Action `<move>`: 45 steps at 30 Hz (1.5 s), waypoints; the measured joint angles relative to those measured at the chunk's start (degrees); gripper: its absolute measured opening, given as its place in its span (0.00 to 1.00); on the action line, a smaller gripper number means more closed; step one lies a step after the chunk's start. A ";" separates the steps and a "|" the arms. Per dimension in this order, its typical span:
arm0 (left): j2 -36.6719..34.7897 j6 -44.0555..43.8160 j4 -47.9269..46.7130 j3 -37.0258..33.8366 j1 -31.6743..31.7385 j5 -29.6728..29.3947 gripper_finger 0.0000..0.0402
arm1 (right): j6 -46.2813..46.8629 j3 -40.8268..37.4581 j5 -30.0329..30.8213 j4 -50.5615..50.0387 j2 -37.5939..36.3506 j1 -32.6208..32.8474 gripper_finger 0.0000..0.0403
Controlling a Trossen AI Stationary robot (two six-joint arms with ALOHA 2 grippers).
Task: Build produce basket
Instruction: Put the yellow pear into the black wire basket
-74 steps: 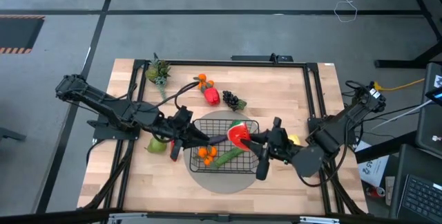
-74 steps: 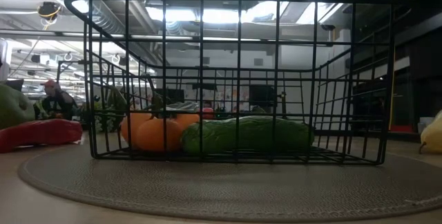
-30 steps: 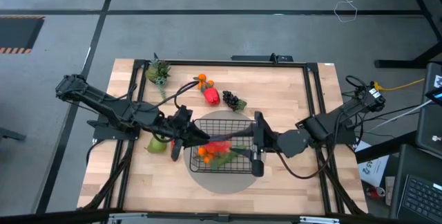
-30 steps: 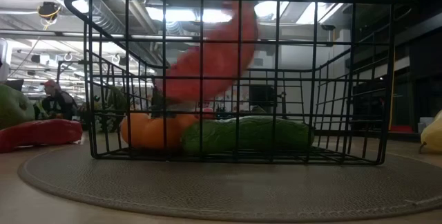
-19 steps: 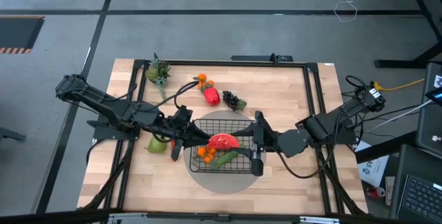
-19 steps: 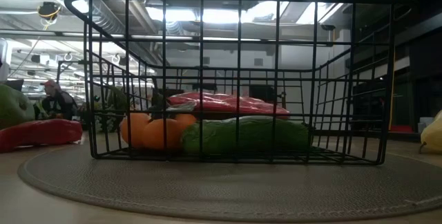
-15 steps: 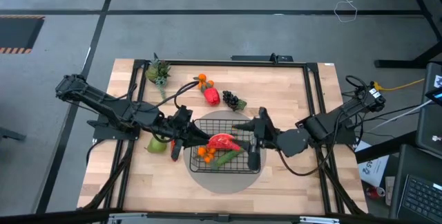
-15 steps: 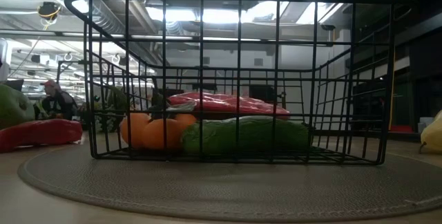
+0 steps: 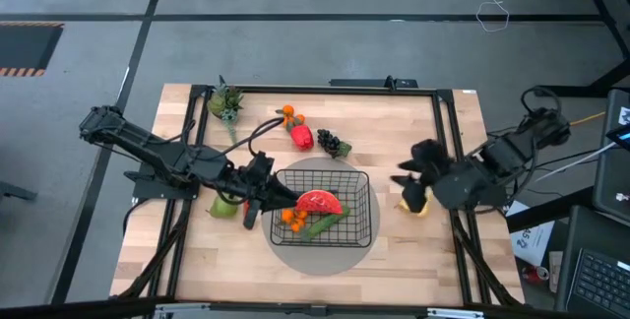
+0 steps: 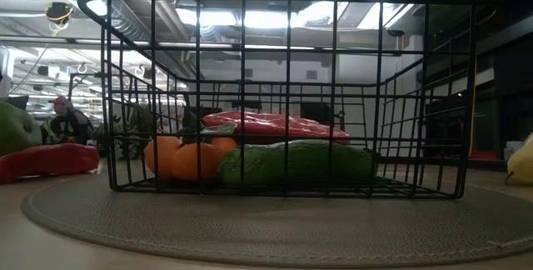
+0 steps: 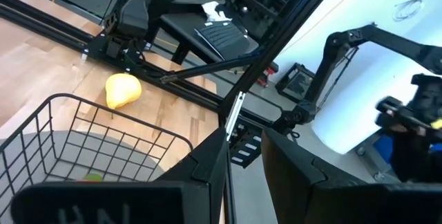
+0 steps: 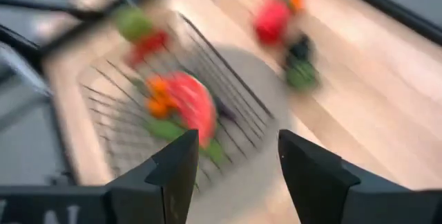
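The black wire basket [image 9: 325, 209] sits on a round grey mat [image 9: 295, 253] in the lower middle of the overhead picture. Inside it lie a red watermelon slice [image 9: 318, 202], some oranges [image 9: 293, 219] and a green cucumber [image 9: 318, 225]. From table level the same load shows through the mesh: oranges [image 10: 187, 159] at the left, the cucumber [image 10: 297, 162] across the front, the red slice [image 10: 275, 126] resting on top behind them.

The left gripper [image 9: 258, 204] reaches in from the left side of the frame and sits at the basket's left rim. Its two dark fingers [image 11: 293, 175] stand apart with nothing between them, the basket wall [image 11: 83, 134] right in front.

The right gripper [image 9: 411, 179] is off to the right of the basket, well clear of it, directly above a yellow fruit [image 9: 417, 206] near the table's right edge. Its fingers [image 12: 314, 175] are about half open and empty.

More produce lies on the wood above the basket: a red pepper [image 9: 302, 138], dark grapes [image 9: 333, 145] and small oranges [image 9: 286, 115]. A leafy sprig [image 9: 225, 101] lies in the upper left corner, and a green fruit [image 9: 225, 205] with a red chili [image 10: 46, 160] lies just left of the basket.
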 joint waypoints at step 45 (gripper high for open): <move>0.00 -0.40 1.02 0.00 0.06 -3.88 0.22 | -30.61 -36.51 -31.44 22.99 12.23 -11.37 0.50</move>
